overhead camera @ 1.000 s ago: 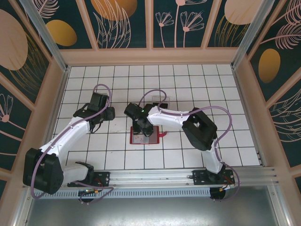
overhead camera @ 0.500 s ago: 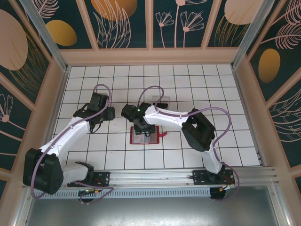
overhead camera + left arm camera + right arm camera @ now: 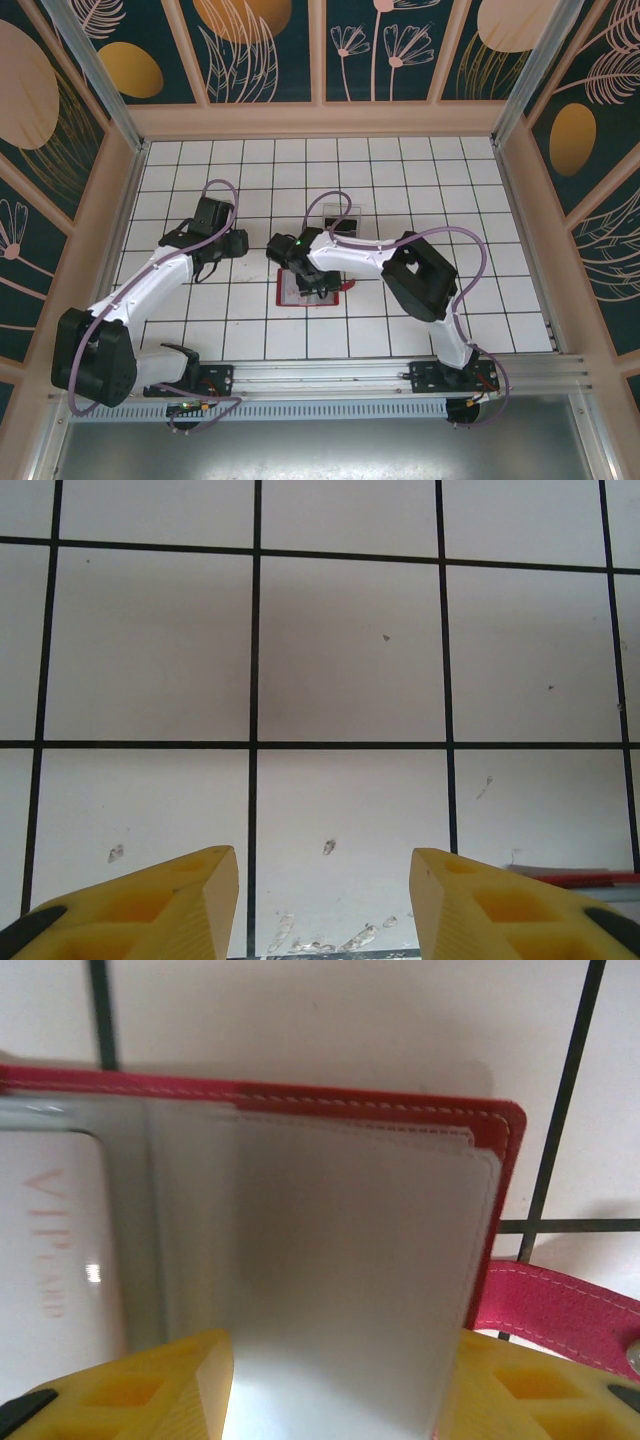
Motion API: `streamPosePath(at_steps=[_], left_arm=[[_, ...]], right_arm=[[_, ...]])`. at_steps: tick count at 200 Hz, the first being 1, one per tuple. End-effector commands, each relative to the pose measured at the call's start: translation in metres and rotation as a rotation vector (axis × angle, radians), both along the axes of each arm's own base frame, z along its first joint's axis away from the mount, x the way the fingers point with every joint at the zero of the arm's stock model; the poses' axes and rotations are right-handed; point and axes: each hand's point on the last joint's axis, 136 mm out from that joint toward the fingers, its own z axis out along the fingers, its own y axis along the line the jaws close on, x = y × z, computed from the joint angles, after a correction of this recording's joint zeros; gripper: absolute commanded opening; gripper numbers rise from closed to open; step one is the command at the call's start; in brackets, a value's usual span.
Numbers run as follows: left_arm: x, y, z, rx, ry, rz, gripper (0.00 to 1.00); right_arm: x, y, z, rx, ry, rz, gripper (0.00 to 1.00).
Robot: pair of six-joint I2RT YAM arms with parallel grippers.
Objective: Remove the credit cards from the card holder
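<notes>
Red card holder point(image 3: 292, 298) open flat on the white tiles point(image 3: 400, 180) mid-table, right gripper point(image 3: 340, 1360) low over its grey inside, jaws apart, pale credit card point(image 3: 55, 1250) (lettered VIP) beside them, left gripper point(image 3: 325, 870) nearby, jaws also apart.

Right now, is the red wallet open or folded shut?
Open: the card holder lies spread flat, grey inside facing up, snap tab hanging loose.

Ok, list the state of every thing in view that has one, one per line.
card holder: open, lying flat, grey inside up.
snap tab: unfastened, lying out on the tiles.
VIP card: in its pocket, not yet out.
left hand: open, empty, over bare tiles.
right hand: open, low over the holder's inside, holding nothing.
</notes>
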Motion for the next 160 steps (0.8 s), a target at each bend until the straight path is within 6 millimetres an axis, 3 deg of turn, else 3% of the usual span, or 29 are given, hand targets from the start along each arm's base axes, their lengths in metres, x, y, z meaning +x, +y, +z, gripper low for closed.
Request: streamPosePath(at_steps=[1,50,132,160], left_arm=[[-0.001,-0.004,-0.008,-0.020,0.018,-0.020,0.50],[-0.005,-0.016,-0.020,-0.077,0.068,-0.041,0.49],[-0.006,-0.042,-0.024,-0.183,0.128,-0.083,0.48],[-0.009,-0.059,-0.028,-0.204,0.147,-0.106,0.48]], right_arm=[[0.004,-0.010,0.006,0.007,-0.040,-0.037,0.54],[0.005,-0.023,0.010,0.020,-0.058,-0.044,0.54],[0.021,-0.041,0.043,0.072,-0.122,-0.059,0.54],[0.026,-0.036,0.053,0.137,-0.125,-0.046,0.53]])
